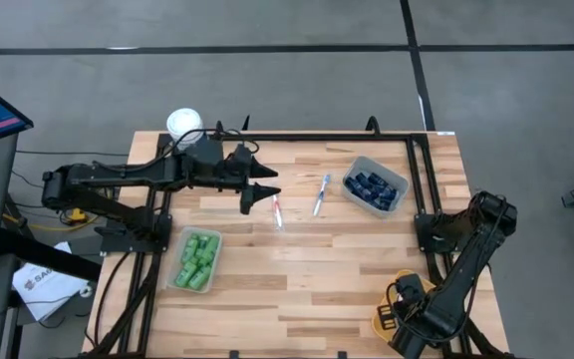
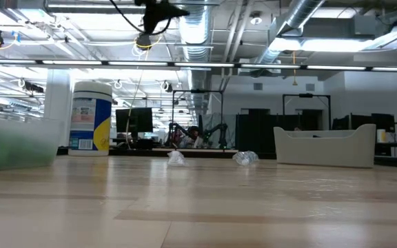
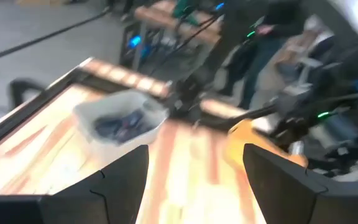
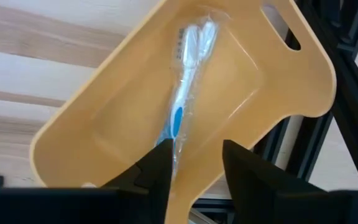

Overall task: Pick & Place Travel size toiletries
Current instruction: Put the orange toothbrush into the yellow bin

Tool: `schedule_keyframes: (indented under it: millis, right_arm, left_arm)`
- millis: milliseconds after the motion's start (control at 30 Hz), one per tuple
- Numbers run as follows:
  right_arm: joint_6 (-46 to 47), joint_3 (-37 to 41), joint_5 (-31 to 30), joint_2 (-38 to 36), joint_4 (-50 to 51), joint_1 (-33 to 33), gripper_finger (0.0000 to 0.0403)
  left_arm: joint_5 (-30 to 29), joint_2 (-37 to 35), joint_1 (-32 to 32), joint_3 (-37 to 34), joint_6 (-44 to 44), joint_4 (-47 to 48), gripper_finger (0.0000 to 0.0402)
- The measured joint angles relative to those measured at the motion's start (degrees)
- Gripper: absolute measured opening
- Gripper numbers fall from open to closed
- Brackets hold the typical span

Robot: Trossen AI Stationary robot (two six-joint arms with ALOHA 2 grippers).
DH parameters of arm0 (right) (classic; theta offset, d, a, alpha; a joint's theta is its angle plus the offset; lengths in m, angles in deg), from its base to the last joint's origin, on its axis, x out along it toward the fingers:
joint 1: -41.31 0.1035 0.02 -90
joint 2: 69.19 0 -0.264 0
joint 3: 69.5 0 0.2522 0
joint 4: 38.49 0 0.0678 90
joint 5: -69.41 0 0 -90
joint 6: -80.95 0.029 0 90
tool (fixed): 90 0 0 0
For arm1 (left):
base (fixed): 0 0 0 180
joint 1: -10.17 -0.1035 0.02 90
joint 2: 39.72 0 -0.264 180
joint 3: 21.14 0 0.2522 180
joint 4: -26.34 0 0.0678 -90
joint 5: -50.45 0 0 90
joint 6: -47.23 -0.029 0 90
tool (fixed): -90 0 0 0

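Note:
My right gripper [image 4: 194, 165] stands open, pointing down over a yellow tray [image 4: 104, 124] at the table's near right corner [image 1: 380, 321]. A wrapped white-and-blue toothbrush [image 4: 185, 81] lies on the tray's floor. My left gripper [image 1: 257, 189] is open above the table's middle, holding nothing. Beside it on the wood lie a pink toothbrush [image 1: 278, 211] and a blue toothbrush [image 1: 321, 194]. A clear bin of navy tubes [image 1: 375, 186] sits at the far right, and a bin of green bottles [image 1: 196, 259] sits at the near left. My right gripper has the toothbrush's handle end [image 4: 174, 134] reaching the inner side of one finger [image 4: 157, 165]. I cannot tell whether they touch. The toothbrush lies flat in the tray, along its length.
A white-lidded canister [image 1: 183, 124] with a blue and yellow label [image 2: 92, 117] stands at the far left edge. A black frame rail [image 1: 417, 179] runs along the table's sides. Two toothbrushes lie between the two bins.

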Motion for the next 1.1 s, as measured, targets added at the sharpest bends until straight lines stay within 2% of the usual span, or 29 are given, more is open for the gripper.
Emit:
schedule_keyframes:
  millis: [200, 533, 767, 1100]
  right_arm:
    - [-0.1, 0.0, -0.25, 0.01, 0.02, -0.45, 0.0167]
    - [-0.08, 0.0, -0.34, 0.0, -0.41, -0.72, 0.0187]
    - [-0.06, -0.02, -0.44, 0.01, -0.83, -0.72, 0.0176]
    - [-0.08, -0.02, -1.49, 0.0, -0.68, -0.67, 0.0172]
  left_arm:
    - [-12.41, 3.63, 0.0, -0.02, 0.57, 6.77, 0.0258]
    - [-23.25, 20.04, -0.96, -0.04, 5.21, 8.43, 0.0262]
    - [-25.33, 29.62, -3.88, -0.04, 9.72, 8.85, 0.0263]
    - [-25.29, 33.53, -5.92, -0.04, 14.62, 8.66, 0.0265]
